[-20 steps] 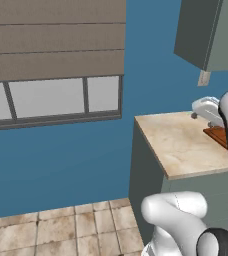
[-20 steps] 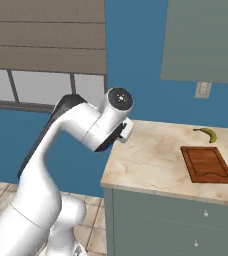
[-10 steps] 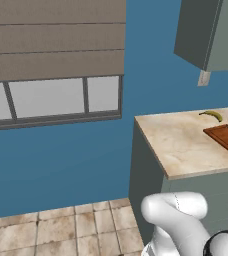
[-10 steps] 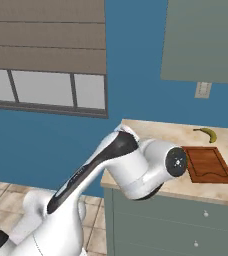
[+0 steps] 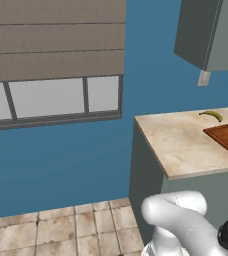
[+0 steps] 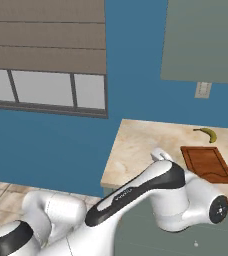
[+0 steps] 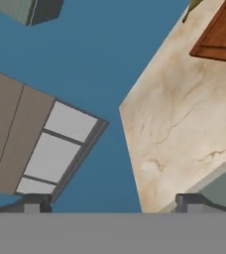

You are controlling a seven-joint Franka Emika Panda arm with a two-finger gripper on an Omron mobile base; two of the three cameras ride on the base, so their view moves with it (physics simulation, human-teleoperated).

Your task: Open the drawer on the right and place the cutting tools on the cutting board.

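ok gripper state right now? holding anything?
Gripper: open, jaws wide apart, nothing between them; it looks over the edge of the countertop.

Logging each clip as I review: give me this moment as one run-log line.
fingers: open, holding nothing | cutting board: bare, on counter | banana: beside board, toward the wall | drawer: not yet opened

Cutting board (image 6: pixel 206 162) reddish-brown wood, matt; countertop (image 6: pixel 141 150) beige marbled stone, smooth; floor (image 5: pixel 51 230) mottled tile
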